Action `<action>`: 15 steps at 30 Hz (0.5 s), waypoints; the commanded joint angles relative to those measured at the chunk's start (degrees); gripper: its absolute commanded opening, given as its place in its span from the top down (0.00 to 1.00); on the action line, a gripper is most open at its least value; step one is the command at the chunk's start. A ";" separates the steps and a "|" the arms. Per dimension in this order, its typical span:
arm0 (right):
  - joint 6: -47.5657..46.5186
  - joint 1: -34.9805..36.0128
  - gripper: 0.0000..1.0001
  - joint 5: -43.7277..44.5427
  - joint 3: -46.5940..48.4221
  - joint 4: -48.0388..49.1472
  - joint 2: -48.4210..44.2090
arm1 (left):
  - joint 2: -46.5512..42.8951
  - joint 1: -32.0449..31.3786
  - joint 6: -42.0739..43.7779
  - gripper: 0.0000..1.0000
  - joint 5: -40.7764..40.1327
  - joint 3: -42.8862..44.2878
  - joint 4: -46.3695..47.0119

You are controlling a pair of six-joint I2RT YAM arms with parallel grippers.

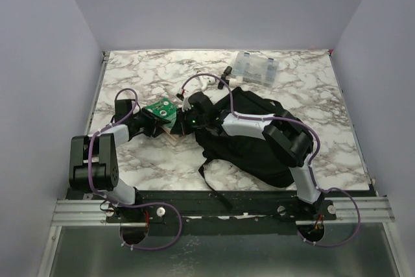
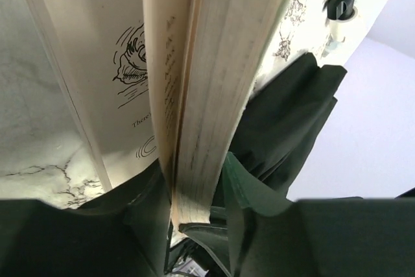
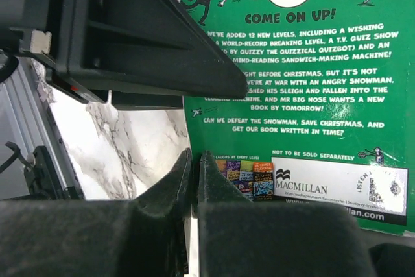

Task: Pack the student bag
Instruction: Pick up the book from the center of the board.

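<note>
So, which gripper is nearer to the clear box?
Right. The right gripper, shut, sits by the bag's left end; the box lies beyond the bag, further right. The left gripper, around the book's pages, is even further left.

On the book (image 3: pixel 337 50), the green back cover (image 3: pixel 292 141) reads "COME ON UP!", "CAN WE DEFEAT THE SNOWMAN, SAVE CHRISTMAS, AND GET OUR BOOK WRITTEN IN TIME?", "NOT TO BE SOLD SEPARATELY" and "MACMILLAN". An open page (image 2: pixel 97 50) shows "Terry." and "'I hope".
</note>
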 commanded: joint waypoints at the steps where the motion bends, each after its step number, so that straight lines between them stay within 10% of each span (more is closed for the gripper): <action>1: 1.89 0.76 0.83 -1.14 0.39 -6.35 -4.14 | -2.60 -0.22 0.15 0.69 1.89 -1.21 2.78; 7: 2.24 0.45 0.39 3.93 -0.22 -12.56 -11.08 | -5.19 -0.22 1.36 0.91 4.39 -1.12 3.57; 15: 10.65 -4.88 0.14 5.49 -9.03 -8.17 -23.50 | -17.07 0.65 5.73 1.00 3.53 -1.22 4.77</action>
